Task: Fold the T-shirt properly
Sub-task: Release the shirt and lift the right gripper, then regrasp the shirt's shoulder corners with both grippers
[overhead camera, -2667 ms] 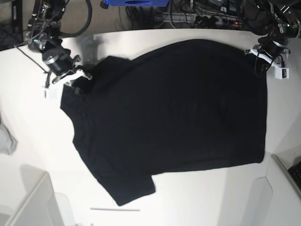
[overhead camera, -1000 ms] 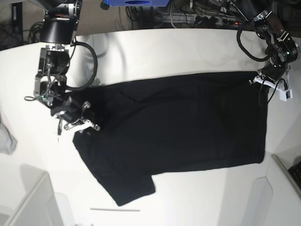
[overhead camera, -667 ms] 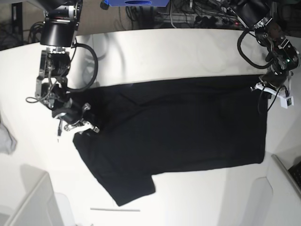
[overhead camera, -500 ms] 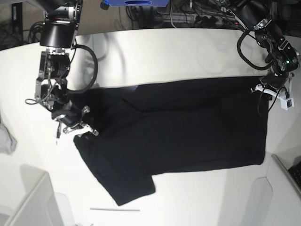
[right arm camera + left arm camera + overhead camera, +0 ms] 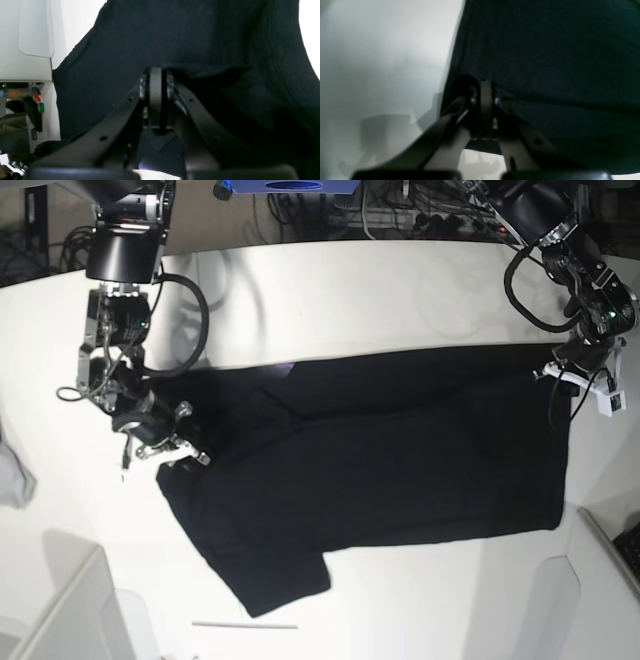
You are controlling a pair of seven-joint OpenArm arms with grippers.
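Observation:
The black T-shirt (image 5: 400, 450) lies across the white table (image 5: 350, 290), its far part doubled over toward the front, with a sliver of purple print (image 5: 285, 367) showing at the fold. My left gripper (image 5: 578, 376) is at the shirt's right far corner. In the left wrist view it (image 5: 483, 92) is shut on the black fabric (image 5: 557, 50). My right gripper (image 5: 172, 450) is at the shirt's left end. In the right wrist view it (image 5: 155, 82) is shut on a pinch of the cloth (image 5: 175, 32). A sleeve (image 5: 275, 580) sticks out at the front.
A small grey cloth (image 5: 12, 470) lies at the left edge. White bins stand at the front left (image 5: 60, 600) and front right (image 5: 595, 580). A thin stick (image 5: 245, 625) lies near the front edge. Cables and a blue object (image 5: 290, 186) sit behind the table.
Both grippers have carried the shirt's far edge toward the front, so the folded-over band has grown. The purple sliver has come into view at the fold.

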